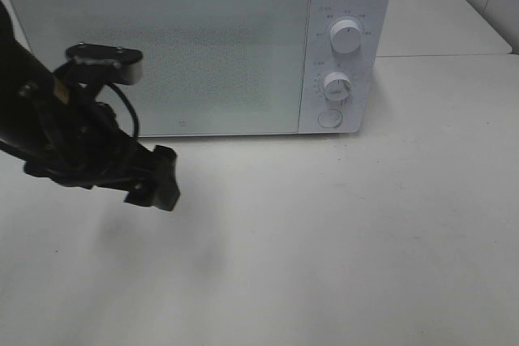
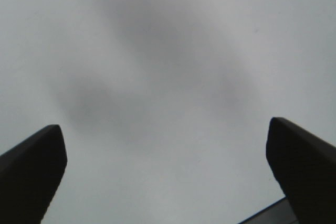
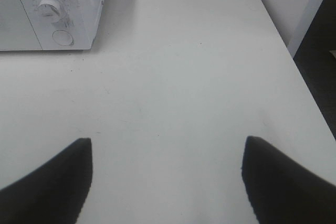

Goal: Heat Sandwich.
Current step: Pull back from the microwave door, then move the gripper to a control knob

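Sandwich shows in none of your views. The microwave (image 1: 195, 46), door closed, fills the upper left of the high frame, and you have bare table (image 1: 340, 241) below it, with its edge at the right wrist frame's right. Left gripper (image 2: 165, 145) hangs over the table, jaws spread wide and empty; right gripper (image 3: 168, 156) gapes likewise, touching nothing

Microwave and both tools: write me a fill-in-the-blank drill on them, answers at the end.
1. The microwave door is ___.
2. Its panel carries ___ white knobs above a round button.
3. The left tool stands ___ and holds nothing.
4. The right tool, also empty, hangs above the white ___.

Missing words: closed; two; open; table.
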### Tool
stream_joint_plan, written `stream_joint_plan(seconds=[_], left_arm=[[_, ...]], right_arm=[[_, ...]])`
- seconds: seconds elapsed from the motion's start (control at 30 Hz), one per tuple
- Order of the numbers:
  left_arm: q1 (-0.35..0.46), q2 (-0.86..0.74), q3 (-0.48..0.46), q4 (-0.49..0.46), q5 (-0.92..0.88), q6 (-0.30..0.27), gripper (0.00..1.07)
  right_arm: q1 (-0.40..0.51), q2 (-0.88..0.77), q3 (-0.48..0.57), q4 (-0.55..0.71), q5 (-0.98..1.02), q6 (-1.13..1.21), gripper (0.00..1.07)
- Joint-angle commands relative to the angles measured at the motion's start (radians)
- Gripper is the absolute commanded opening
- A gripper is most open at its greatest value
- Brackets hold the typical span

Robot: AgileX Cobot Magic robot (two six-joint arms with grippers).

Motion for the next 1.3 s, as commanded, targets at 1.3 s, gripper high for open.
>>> stream_joint_plan(seconds=[1.3], left_arm=[[0.593,-0.765,0.224,0.092,0.532,0.039,0.98]], right_arm=[[-0.006,-0.028,0.001,-0.003,-0.007,0.003,0.76]])
